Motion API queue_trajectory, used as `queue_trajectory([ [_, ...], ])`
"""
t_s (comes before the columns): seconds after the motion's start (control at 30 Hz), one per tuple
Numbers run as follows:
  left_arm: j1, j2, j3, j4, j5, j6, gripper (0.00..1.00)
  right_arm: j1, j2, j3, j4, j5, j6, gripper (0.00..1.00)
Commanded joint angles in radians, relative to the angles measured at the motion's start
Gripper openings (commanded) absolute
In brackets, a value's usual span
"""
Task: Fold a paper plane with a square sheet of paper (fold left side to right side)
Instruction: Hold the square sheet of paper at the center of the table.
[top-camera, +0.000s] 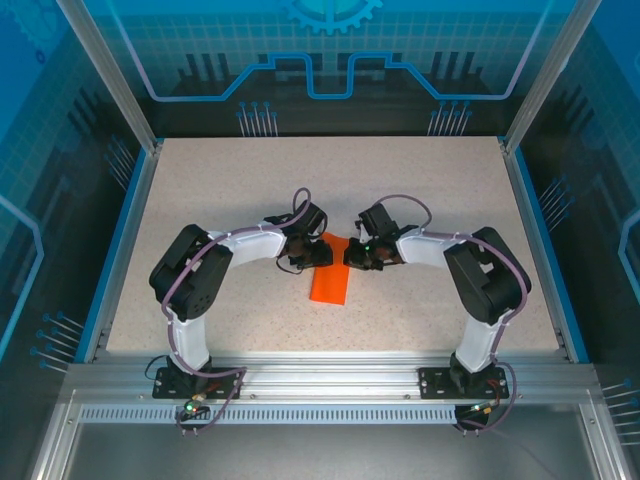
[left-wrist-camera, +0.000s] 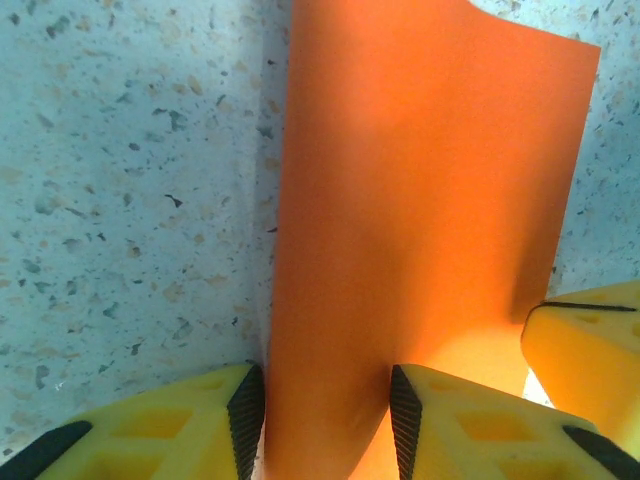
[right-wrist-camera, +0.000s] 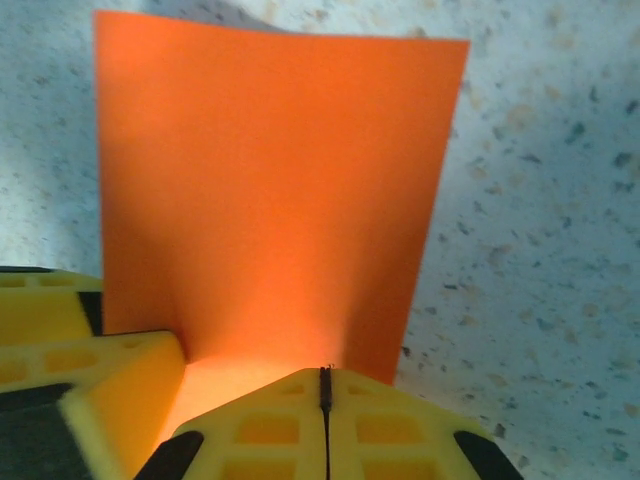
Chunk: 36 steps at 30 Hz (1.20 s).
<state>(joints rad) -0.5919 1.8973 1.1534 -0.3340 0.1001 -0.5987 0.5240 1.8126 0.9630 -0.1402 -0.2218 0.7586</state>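
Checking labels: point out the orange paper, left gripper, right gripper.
orange paper (top-camera: 330, 285): top view, lower half.
left gripper (left-wrist-camera: 322, 400): left wrist view, between fingertips.
right gripper (right-wrist-camera: 325, 385): right wrist view, closed fingertip seam.

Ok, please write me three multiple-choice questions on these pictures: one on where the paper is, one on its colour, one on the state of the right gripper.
1. Where on the table does the paper lie?
A. at the far left corner
B. near the middle, between the left gripper and the right gripper
C. off the table
2. What colour is the paper?
A. white
B. blue
C. orange
3. How do the right gripper's fingers stand?
A. closed together
B. wide apart
C. crossed
Answers: 1 B, the top view shows it between the two arms' tips; 2 C, bright orange in every view; 3 A, a thin dark line is all that parts them.
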Motion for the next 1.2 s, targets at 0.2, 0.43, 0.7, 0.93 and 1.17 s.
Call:
queue_trajectory([
  [0.2,-0.024,0.024,-0.004,-0.009,0.013,0.018,0.44,0.017,0.061,0.032,-0.131,0.028,0.017,0.06],
  [0.43,-0.017,-0.136,0.020,-0.093,-0.094,0.084,0.58,0.015,0.079,0.035,-0.170,0.042,0.016,0.06],
  [0.7,-0.014,-0.245,-0.017,-0.054,-0.021,0.084,0.58,0.015,0.090,0.036,-0.174,0.041,0.018,0.06],
  [0.93,-0.010,-0.147,-0.025,0.062,0.217,0.056,0.26,0.017,0.094,0.037,-0.177,0.039,0.015,0.06],
  [1.17,0.003,-0.042,-0.009,0.057,0.233,0.046,0.14,0.016,0.096,0.041,-0.183,0.038,0.014,0.06],
])
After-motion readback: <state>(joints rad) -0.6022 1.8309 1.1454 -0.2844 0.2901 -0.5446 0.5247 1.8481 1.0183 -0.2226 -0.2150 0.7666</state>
